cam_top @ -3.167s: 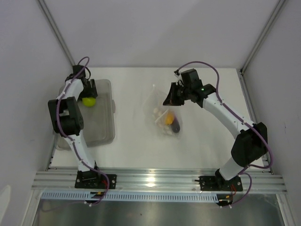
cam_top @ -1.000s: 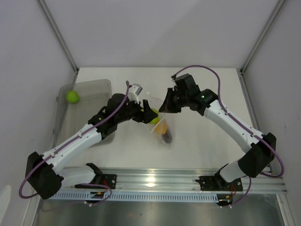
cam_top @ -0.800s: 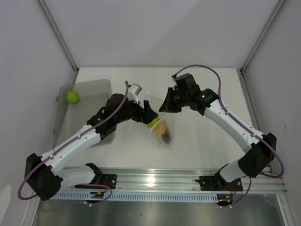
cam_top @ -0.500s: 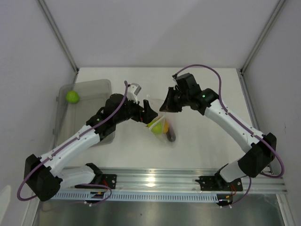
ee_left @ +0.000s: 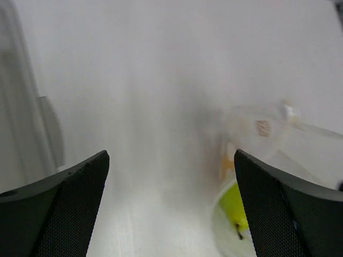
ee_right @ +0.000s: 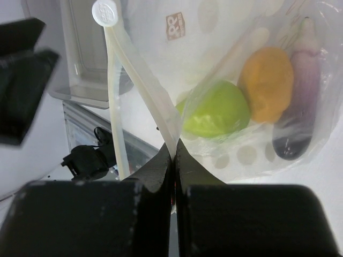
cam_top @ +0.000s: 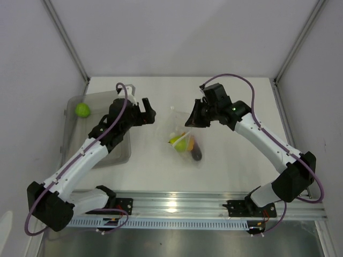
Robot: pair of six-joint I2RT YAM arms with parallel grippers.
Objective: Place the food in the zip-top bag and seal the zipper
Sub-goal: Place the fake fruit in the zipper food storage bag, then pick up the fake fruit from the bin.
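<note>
White table [cam_top: 230,166], grey walls [cam_top: 161,32]. Zip-top bag [ee_right: 214,53] mid-table; pear [ee_right: 217,115], orange fruit [ee_right: 266,83] and eggplant [ee_right: 300,118] apparently inside. Right end effector [ee_right: 174,155] pinches zipper [ee_right: 139,91]; left end effector [cam_top: 149,114] wide, empty. Green fruit [cam_top: 82,110] in far-left bin [cam_top: 120,152].

Zip-top bag [cam_top: 181,128]: clear, floppy, on the desk [cam_top: 155,171] mid-field, one mouth edge lifted. Red mark [ee_right: 175,25] near that edge. Mouth open.

Zipper [ee_right: 113,91]: pale strip, unsealed, its two sides parted in a V that meets where the right gripper [cam_top: 191,120] pinches it.

Inside the bag, side by side and touching: yellow-green pear [cam_top: 174,140], orange-yellow round fruit [cam_top: 184,144], dark purple eggplant [cam_top: 195,153].

Round green fruit [cam_top: 81,110]: outside the bag, in the far corner of the grey bin [cam_top: 120,152].
</note>
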